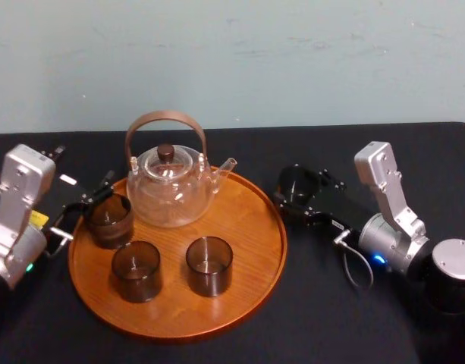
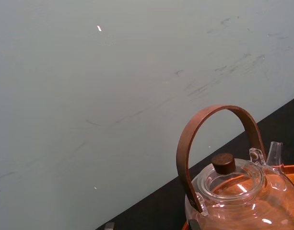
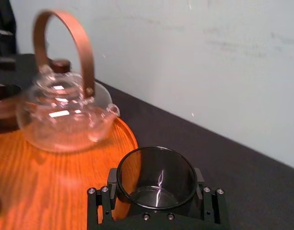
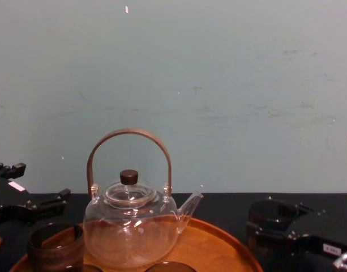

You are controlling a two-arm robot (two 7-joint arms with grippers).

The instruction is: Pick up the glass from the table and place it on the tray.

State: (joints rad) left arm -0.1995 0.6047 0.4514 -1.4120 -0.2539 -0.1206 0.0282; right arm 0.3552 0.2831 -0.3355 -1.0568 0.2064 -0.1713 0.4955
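– Right tool [image 3: 156, 191]: what has it got?
– Its jaws are clamped on either side of the dark, smoke-tinted round glass [image 1: 296, 184], which stands upright, mouth up.
– And where is that glass?
– Just beside the right rim of the large round orange-brown wooden tray [image 1: 247, 220], outside it, over the matte black desk [image 1: 331, 303]. Whether its base rests on the desk or hangs a little clear, I cannot tell.
– So how far along?
– My reading: the grasp is made; the carry over the rim and the setting-down are left. Bare wood on the tray's right half could take it.
– What else is on the tray?
– A clear glass teapot with a brown arched handle [image 1: 171, 189] at the back, and three more dark glasses: one at the left rim [image 1: 109, 220], two at the front [image 1: 136, 269] [image 1: 209, 265].
– The left tool?
– The left tool [image 1: 84, 206] sits at the tray's left edge, jaws apart, close by the left-rim glass, gripping nothing that I can see.
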